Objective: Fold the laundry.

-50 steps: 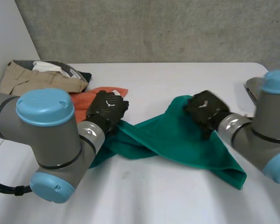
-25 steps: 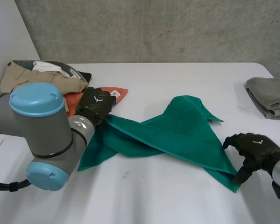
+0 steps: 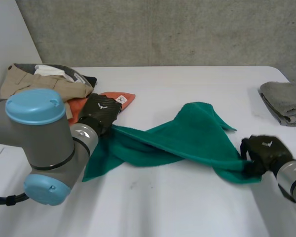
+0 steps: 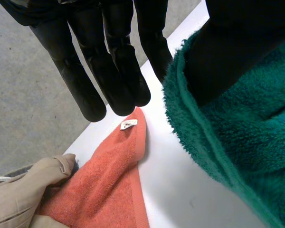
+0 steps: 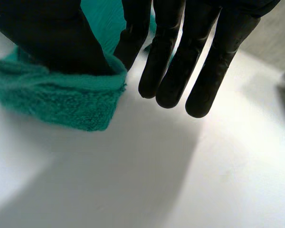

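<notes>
looking down on a green towel [image 3: 187,140] strung across the middle of the white table [image 3: 177,207], twisted once between its ends. soft terry by the look of it: light, floppy, sure to sag and roll wherever unsupported, no stiffness to push against. pinched at its 9 o'clock end by the left hand [image 3: 102,112], thumb dug into the hem with the pile bunched round it, fingers [image 4: 118,71] straight and clear of the cloth. nipped at the 4 o'clock corner by the right hand [image 3: 264,150], thumb clamped on top of the doubled corner against the nearest finger, the other fingers [image 5: 199,57] hanging long and loose beside it. best taken by corners and hems, judging from here: thick enough there not to slip, grippy rather than slick, nothing to break. probably needs untwisting and spreading flat before any fold. plenty of bare table from 5 to 7 o'clock, and more toward 12 o'clock. tighter at 10 o'clock, with an orange cloth [image 3: 123,98] just beside the left hand, its tagged corner near the fingertips, and a heap of tan clothing [image 3: 34,84] behind that. folded grey towel [image 3: 286,101] parked at 2 o'clock by the table's edge, well apart from the green one. worth keeping the right-hand corner off the 3 o'clock edge, and dragging nothing orange along.
</notes>
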Controlling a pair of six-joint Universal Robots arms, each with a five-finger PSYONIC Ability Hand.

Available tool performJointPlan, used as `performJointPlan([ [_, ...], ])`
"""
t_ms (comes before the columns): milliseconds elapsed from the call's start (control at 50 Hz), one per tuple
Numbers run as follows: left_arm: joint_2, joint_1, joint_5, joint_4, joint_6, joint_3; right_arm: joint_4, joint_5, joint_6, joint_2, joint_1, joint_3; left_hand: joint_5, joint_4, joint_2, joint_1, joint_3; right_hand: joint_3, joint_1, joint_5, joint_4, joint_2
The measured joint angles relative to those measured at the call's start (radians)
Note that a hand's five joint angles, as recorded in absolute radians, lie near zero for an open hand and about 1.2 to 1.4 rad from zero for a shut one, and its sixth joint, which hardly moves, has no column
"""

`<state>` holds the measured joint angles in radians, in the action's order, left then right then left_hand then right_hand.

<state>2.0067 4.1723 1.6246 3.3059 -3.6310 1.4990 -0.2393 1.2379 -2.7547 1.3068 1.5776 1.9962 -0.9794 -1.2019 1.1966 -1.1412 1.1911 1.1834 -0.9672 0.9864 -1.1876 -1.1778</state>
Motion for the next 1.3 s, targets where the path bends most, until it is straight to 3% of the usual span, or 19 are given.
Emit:
performJointPlan([
  [140,-0.113,-0.004,-0.004,-0.005,0.004,0.061,0.082,0.003,0.052,0.144,-0.002,-0.056,0.000,0.000,0.000,0.000,0.002,0.000,-0.016,0.001,0.000,0.000],
  [280,-0.219,-0.013,-0.009,0.000,0.004,0.127,0.293,-0.019,0.138,0.213,0.010,-0.181,0.000,0.000,0.001,0.000,0.002,0.000,-0.031,0.007,0.000,0.000],
  [340,-0.218,-0.015,-0.009,0.002,0.002,0.133,0.327,-0.027,0.146,0.199,0.014,-0.210,0.000,0.000,0.001,0.000,0.002,0.000,-0.031,0.007,0.000,0.000],
  [520,-0.014,-0.007,-0.002,0.007,-0.006,0.051,0.507,-0.037,0.107,-0.117,0.083,-0.406,0.000,0.000,0.001,0.000,0.002,0.000,-0.031,0.007,0.000,0.000],
  [580,0.042,-0.002,-0.001,0.006,-0.006,0.015,0.555,-0.037,0.095,-0.173,0.095,-0.439,0.000,0.000,0.001,0.000,0.002,-0.195,0.129,-0.162,0.199,0.194],
  [620,0.055,0.000,0.000,0.006,-0.006,0.005,0.557,-0.037,0.094,-0.176,0.096,-0.440,0.000,0.000,0.001,0.000,0.002,-0.195,0.129,-0.162,0.199,0.194],
  [660,0.074,0.002,0.000,0.006,-0.006,-0.014,0.566,-0.036,0.088,-0.192,0.100,-0.447,0.000,0.000,0.001,0.000,0.002,-0.477,0.350,-0.442,0.477,0.471],
  [700,0.082,0.003,0.000,0.006,-0.007,-0.027,0.564,-0.035,0.086,-0.191,0.100,-0.444,0.000,0.000,0.001,0.000,0.002,-0.532,0.390,-0.499,0.536,0.513],
  [880,0.098,0.004,0.000,0.006,-0.009,-0.054,0.548,-0.032,0.096,-0.161,0.097,-0.407,0.000,0.000,0.001,0.000,0.002,-0.554,0.407,-0.524,0.561,0.529],
  [1000,0.124,0.015,0.001,0.005,-0.008,-0.062,0.498,-0.017,0.147,-0.159,0.097,-0.380,0.000,0.000,0.001,0.000,0.002,-0.501,0.380,-0.478,0.506,0.515],
  [1060,0.139,0.022,0.001,0.004,-0.008,-0.067,0.466,-0.005,0.177,-0.163,0.097,-0.373,0.000,0.000,0.001,0.000,0.002,-0.348,0.253,-0.358,0.360,0.344],
  [1120,0.144,0.024,0.001,0.003,-0.008,-0.070,0.453,0.001,0.189,-0.166,0.097,-0.371,0.000,0.000,0.001,0.000,0.002,-0.348,0.253,-0.358,0.360,0.344],
  [1160,0.158,0.028,0.000,0.003,-0.008,-0.084,0.416,0.027,0.224,-0.186,0.099,-0.374,0.000,0.000,0.001,0.000,0.002,-0.079,0.024,-0.081,0.081,0.072],
  [1300,0.179,0.031,-0.005,0.008,-0.008,-0.182,0.400,0.080,0.244,-0.232,0.130,-0.487,0.000,0.000,0.001,0.000,0.002,0.000,-0.029,0.003,0.000,0.001],
])
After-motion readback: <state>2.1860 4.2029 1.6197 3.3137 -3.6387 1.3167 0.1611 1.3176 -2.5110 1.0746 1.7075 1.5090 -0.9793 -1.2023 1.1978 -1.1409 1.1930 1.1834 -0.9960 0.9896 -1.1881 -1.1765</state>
